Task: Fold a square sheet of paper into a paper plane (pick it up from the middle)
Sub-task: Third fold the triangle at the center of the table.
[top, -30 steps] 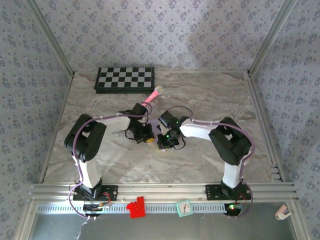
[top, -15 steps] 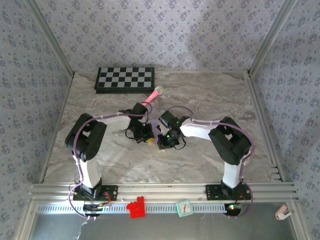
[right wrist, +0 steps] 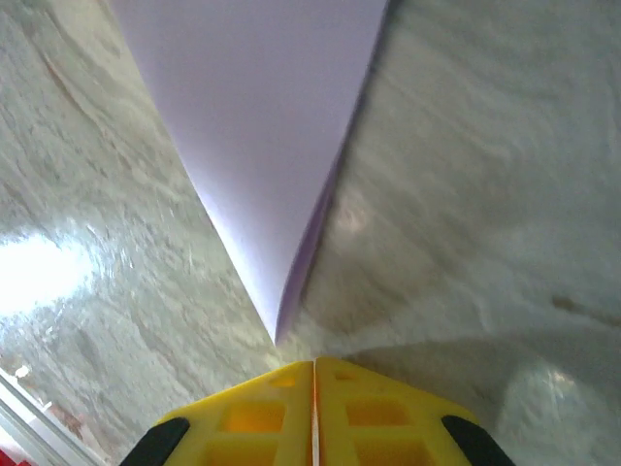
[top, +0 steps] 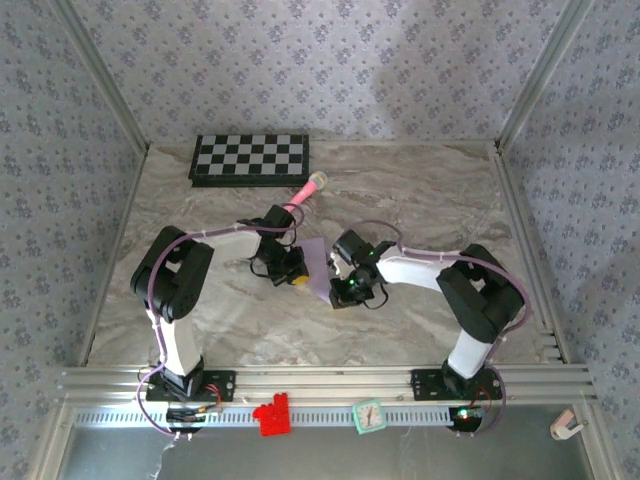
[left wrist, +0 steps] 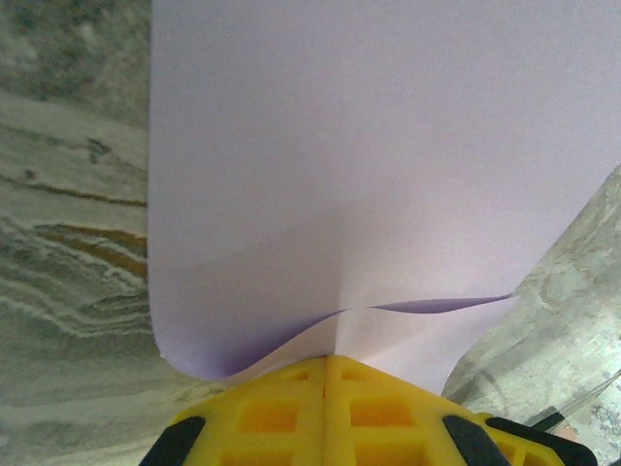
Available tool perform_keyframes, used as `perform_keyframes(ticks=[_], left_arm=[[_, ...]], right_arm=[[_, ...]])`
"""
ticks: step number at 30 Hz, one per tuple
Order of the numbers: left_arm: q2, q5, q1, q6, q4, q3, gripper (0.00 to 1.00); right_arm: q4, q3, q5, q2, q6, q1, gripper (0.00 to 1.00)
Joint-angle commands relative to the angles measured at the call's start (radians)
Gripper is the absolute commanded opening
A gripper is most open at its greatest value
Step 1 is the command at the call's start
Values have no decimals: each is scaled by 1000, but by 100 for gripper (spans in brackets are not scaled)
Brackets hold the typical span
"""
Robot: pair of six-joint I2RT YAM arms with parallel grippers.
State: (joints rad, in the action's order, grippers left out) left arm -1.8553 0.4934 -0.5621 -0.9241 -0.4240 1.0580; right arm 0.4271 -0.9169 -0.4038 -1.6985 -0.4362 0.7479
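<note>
The pale-lavender sheet of paper (top: pixel 318 262) lies partly folded on the marble table between my two grippers. In the left wrist view the paper (left wrist: pixel 369 146) spreads wide, with a centre crease and a curled lower flap running into my left gripper (left wrist: pixel 325 361), whose yellow jaws are shut on its edge. That left gripper (top: pixel 297 279) sits at the sheet's left side. My right gripper (top: pixel 345 291) is at the sheet's lower right. Its jaws (right wrist: pixel 312 364) are slightly open, and the paper (right wrist: pixel 262 116) narrows to a tip just short of them, with bare table between.
A pink toy microphone (top: pixel 305 192) lies just behind the left arm. The black-and-white checkered board (top: pixel 250 157) sits at the back left. A red block (top: pixel 270 415) and a small clock (top: pixel 368 415) rest on the front rail. Marble table (top: pixel 430 190) spreads to the right.
My right gripper has pulled away to the right and slightly toward the front, uncovering the lavender paper between the grippers. The left gripper has stayed in place.
</note>
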Motion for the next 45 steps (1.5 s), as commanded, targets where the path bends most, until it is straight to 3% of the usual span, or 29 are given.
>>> perform_keyframes(ticks=[1, 5, 11, 35, 45], left_arm=[[-75, -137, 14, 21, -93, -30, 2], [-59, -116, 13, 18, -77, -24, 3], [-51, -92, 11, 17, -55, -19, 3], [62, 30, -27, 155, 116, -45, 14], [47, -71, -34, 172, 116, -55, 21]], right_arm=[[26, -6, 31, 78, 2, -3, 11], [-72, -21, 18, 85, -33, 3, 11], [-122, -92, 15, -31, -58, 12, 10], [-96, -97, 52, -151, -101, 9, 7], [-91, -84, 57, -156, -116, 11, 8]])
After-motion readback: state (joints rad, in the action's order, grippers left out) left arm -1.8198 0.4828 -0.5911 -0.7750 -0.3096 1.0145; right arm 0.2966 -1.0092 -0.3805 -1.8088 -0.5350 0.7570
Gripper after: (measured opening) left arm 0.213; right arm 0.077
